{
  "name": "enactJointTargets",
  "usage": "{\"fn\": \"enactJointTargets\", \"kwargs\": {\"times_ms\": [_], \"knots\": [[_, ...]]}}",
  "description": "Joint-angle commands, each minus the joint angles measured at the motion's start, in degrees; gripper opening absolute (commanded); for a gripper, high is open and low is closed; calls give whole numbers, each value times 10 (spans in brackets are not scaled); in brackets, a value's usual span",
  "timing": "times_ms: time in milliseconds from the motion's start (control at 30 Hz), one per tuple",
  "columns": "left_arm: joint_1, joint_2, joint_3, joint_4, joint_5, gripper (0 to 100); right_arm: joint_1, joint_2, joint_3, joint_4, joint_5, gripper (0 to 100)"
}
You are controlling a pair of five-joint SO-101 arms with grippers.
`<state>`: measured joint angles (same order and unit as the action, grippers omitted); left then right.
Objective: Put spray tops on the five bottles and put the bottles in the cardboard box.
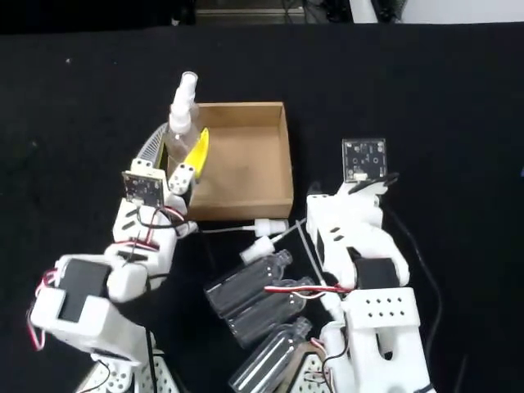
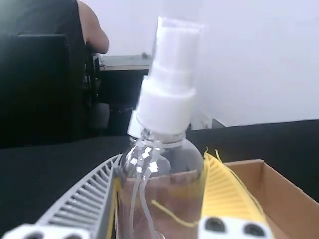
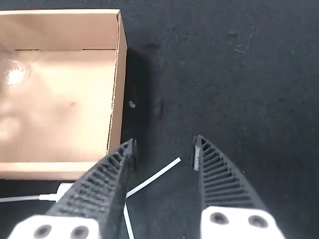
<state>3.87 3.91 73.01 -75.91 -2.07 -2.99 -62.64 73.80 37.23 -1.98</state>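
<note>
Now | left gripper clamped on upright capped bottle over wall of cardboard box | right gripper apart, empty

We see a black cloth covering the whole table, with a few pale specks of lint scattered on it. Beyond the table's far edge we make out a plain white wall, a dark panel-like shape that we cannot identify, and a grey shelf edge just beside it.
</note>
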Motion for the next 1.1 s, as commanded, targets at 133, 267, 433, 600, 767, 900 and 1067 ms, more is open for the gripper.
{"fn": "enactJointTargets", "kwargs": {"times_ms": [133, 267, 433, 600, 767, 900, 1067], "knots": [[-22, 49, -54, -26, 4, 29, -6, -12, -5, -18, -1, 173], [-16, 55, -54, -26, 4, 30, -6, -12, -5, -18, -1, 173], [-16, 59, -50, -25, 4, 30, -6, -12, -5, -18, -1, 173], [-16, 60, -36, -26, 4, 30, -6, -12, -4, -18, -1, 173], [-15, 60, -32, -23, 3, 30, -6, -11, -4, -18, -1, 173], [-9, 60, -33, -23, 4, 30, -6, -11, -4, -18, -1, 173], [-3, 60, -37, -22, 4, 30, -6, -11, -4, -18, -1, 173]]}}
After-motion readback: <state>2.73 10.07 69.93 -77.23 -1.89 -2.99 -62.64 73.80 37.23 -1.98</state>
